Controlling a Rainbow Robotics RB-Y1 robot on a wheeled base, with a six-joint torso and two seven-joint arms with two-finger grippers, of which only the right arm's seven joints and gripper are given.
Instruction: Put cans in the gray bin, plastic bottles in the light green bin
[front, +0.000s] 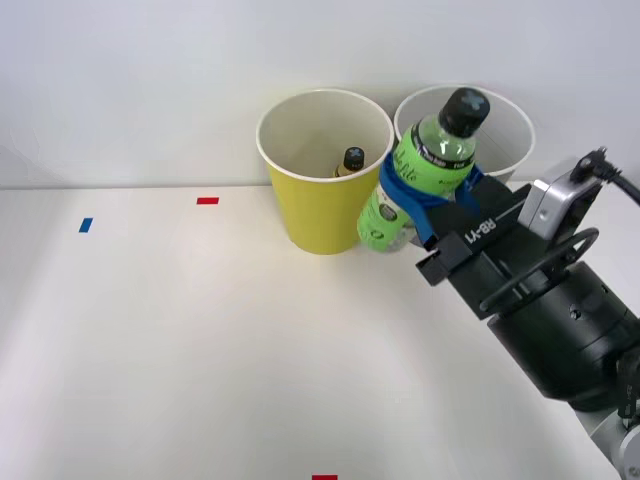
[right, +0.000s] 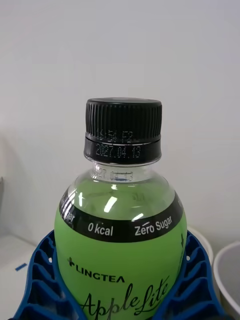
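Clamped on the green bottle (front: 421, 170) in the right claw (front: 425, 205) — cap tilted toward one o'clock — light green bin (front: 312, 215) lying at nine o'clock.

Gray bin (front: 505, 135) front behind green bottle (front: 420, 170); paler bottle's (front: 351, 162) body hidden.

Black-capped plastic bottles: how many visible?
2. Bright green clear bottle gripped by the right gripper, in front of the bins; paler bottle inside the yellow-green bucket. Others may be hidden inside.
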